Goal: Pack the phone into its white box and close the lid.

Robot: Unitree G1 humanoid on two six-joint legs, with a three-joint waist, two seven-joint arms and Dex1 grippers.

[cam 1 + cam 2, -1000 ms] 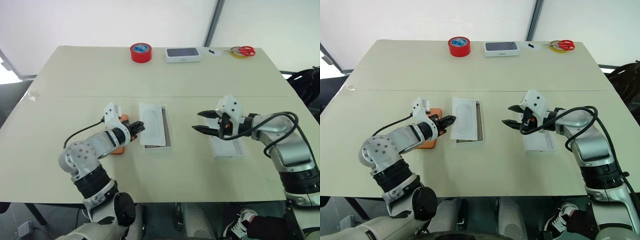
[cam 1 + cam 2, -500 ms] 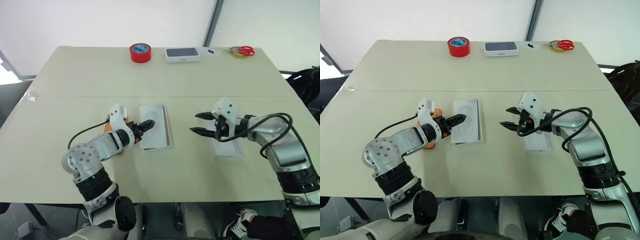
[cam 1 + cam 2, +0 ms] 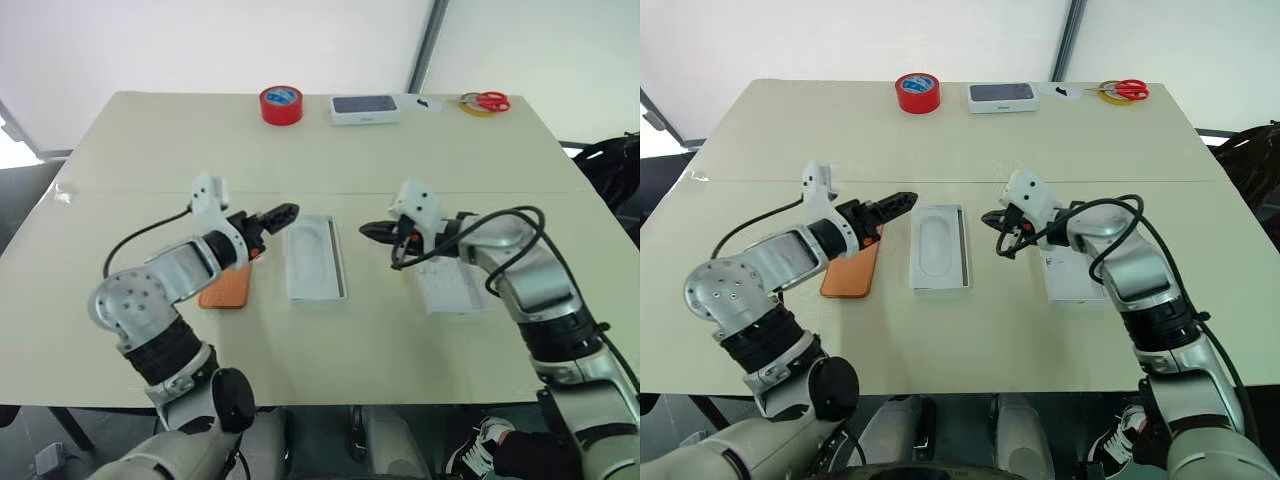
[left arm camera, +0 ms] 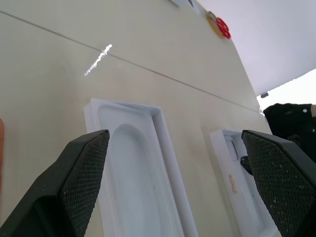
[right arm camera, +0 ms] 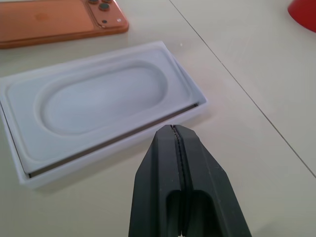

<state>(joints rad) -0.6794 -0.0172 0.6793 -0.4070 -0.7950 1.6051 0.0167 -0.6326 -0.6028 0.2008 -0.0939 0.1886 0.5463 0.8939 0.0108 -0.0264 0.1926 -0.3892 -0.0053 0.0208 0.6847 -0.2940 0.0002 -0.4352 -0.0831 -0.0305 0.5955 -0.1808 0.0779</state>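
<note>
Arms: silver-grey segments w/ black joint bands, white wrist housings. Black cable loops along each forearm. Left pincer (image 3: 283,213) & right pincer (image 3: 368,232): black, textured fingers.

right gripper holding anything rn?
No. In the right wrist view the right gripper has its two black fingers pressed together with nothing between them, hovering beside the white box.

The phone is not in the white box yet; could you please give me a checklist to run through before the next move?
1. Phone lying flat, free of both grippers: ok.
2. White box free to take it: ok, only its own tray with an oval recess lies in it.
3. Left gripper open: ok.
4. Right gripper open: not ok, shut on nothing.
5. Lid apart from the box: ok.
</note>
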